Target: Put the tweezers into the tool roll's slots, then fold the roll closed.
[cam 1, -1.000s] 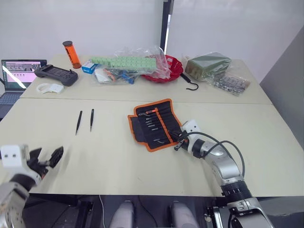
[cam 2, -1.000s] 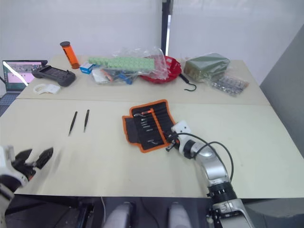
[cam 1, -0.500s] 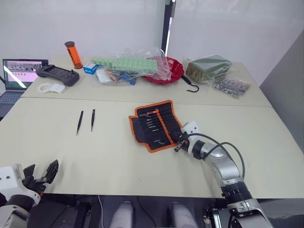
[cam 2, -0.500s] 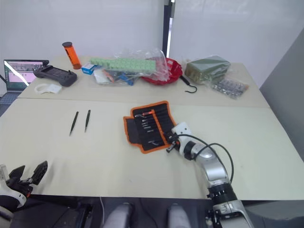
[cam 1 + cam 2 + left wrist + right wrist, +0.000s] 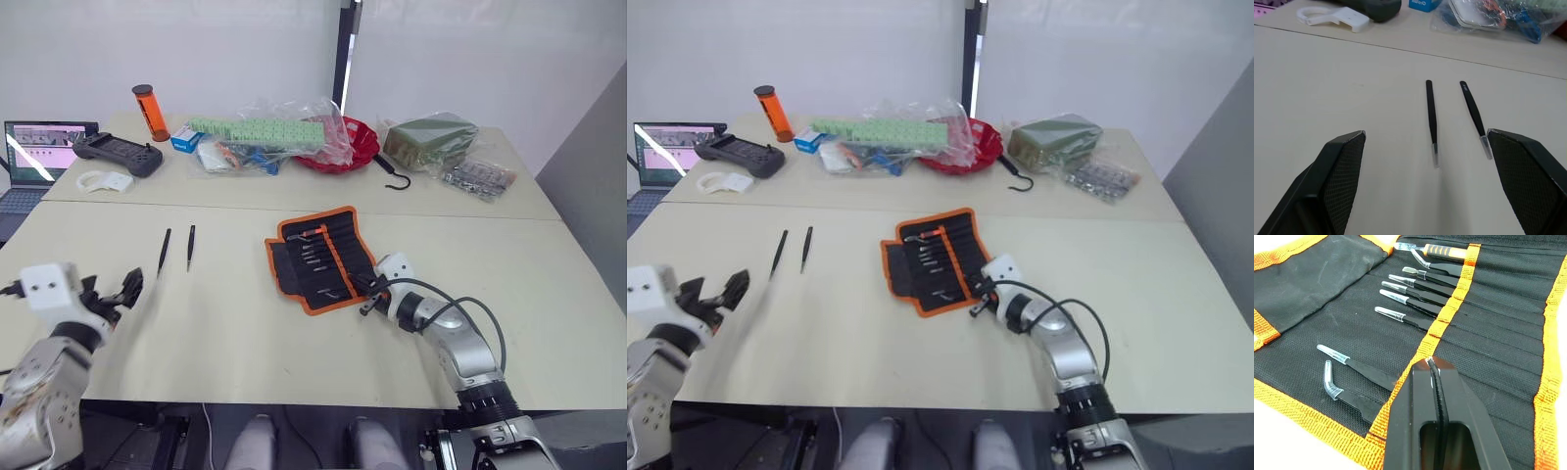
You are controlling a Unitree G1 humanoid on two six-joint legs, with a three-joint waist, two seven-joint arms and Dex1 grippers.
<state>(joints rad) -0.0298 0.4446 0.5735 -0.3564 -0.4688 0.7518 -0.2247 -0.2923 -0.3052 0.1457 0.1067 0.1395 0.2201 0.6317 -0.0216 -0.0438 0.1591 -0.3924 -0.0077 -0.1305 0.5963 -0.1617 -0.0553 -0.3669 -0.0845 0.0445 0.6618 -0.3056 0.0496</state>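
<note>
The tool roll (image 5: 318,257) lies open at the table's middle, black with orange trim. Several tweezers (image 5: 1415,296) with clear tip caps sit in its slots (image 5: 1498,333), beside an orange-handled tool (image 5: 1449,252). Two loose tweezers (image 5: 164,252) (image 5: 190,246) lie side by side to the roll's left. My left gripper (image 5: 113,294) is open and hovers low just short of them; in the left wrist view both tweezers (image 5: 1431,112) (image 5: 1473,115) lie between its spread fingers (image 5: 1342,161). My right gripper (image 5: 364,297) is shut, its tips (image 5: 1430,363) over the roll's near right edge.
Along the back stand an orange bottle (image 5: 147,111), a black controller (image 5: 118,152), a laptop (image 5: 39,147), plastic bags (image 5: 265,137), a red bowl (image 5: 348,147), a black hook (image 5: 395,176) and a green packet (image 5: 428,137). A white part (image 5: 103,181) lies at the left.
My left arm drew back toward the table's near edge, then came up and forward toward the two loose tweezers. The right gripper stays at the roll's edge.
</note>
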